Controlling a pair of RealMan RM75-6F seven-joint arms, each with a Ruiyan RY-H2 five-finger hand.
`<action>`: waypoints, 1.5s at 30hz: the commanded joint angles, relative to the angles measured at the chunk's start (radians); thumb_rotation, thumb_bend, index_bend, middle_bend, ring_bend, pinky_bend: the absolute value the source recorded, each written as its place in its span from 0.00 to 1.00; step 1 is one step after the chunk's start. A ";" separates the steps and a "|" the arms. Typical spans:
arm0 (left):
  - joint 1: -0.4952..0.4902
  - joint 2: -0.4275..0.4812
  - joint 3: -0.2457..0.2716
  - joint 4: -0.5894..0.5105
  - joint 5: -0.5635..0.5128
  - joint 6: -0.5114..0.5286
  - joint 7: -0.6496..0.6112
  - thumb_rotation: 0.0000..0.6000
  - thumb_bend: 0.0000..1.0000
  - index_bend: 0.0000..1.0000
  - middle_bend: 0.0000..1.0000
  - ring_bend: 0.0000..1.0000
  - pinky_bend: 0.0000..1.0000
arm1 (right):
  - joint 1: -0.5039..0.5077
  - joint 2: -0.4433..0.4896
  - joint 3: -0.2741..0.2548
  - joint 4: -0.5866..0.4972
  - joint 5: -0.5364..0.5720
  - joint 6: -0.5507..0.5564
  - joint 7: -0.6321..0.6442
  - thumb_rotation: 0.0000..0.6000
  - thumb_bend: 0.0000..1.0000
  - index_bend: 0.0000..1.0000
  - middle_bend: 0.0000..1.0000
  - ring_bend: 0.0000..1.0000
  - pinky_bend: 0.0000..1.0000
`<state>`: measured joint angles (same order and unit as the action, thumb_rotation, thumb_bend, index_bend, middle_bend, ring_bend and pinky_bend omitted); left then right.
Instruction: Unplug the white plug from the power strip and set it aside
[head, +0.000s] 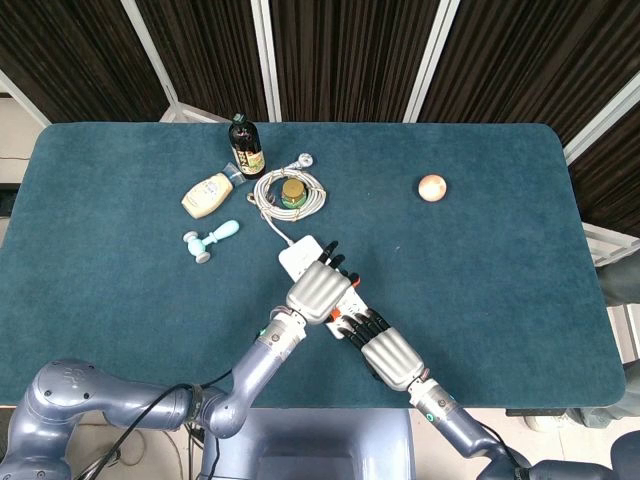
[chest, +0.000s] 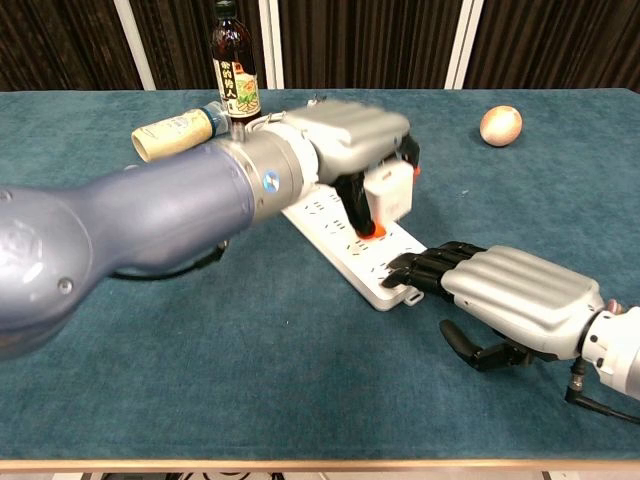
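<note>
The left hand (chest: 345, 135) is pinching the white plug (chest: 390, 190) between its dark fingers, and the plug is hanging just above the power strip (chest: 350, 255), apparently free of the socket, though the prongs are hidden from view. The right hand (chest: 515, 300) is pressing its fingertips on the near end of the strip, with nothing held. The risk now is that the plug is slipping, because the pinch looks narrow and sits high on its body. It could fall back on the strip. If the right hand is lifting too early, the strip may slide toward the coiled cable (head: 290, 190) and small jar (head: 292, 190).
</note>
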<state>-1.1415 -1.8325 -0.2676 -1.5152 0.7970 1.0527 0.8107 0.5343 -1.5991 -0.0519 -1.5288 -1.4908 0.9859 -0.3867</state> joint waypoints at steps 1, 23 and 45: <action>0.001 0.016 -0.013 -0.017 0.005 0.008 -0.007 1.00 0.38 0.57 0.61 0.18 0.05 | 0.000 -0.002 0.000 -0.002 -0.001 0.001 -0.002 1.00 0.78 0.20 0.16 0.13 0.10; 0.136 0.220 0.093 -0.082 0.055 0.054 -0.069 1.00 0.38 0.56 0.60 0.18 0.05 | -0.009 0.021 0.066 -0.078 -0.022 0.106 -0.066 1.00 0.78 0.16 0.16 0.12 0.11; 0.290 0.292 0.164 -0.023 0.038 0.064 -0.167 1.00 0.10 0.13 0.22 0.11 0.01 | -0.056 0.147 0.151 -0.226 0.059 0.231 -0.171 1.00 0.59 0.00 0.05 0.00 0.04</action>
<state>-0.8583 -1.5473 -0.0980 -1.5321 0.8313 1.1078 0.6512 0.4849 -1.4624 0.0940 -1.7473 -1.4400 1.2047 -0.5489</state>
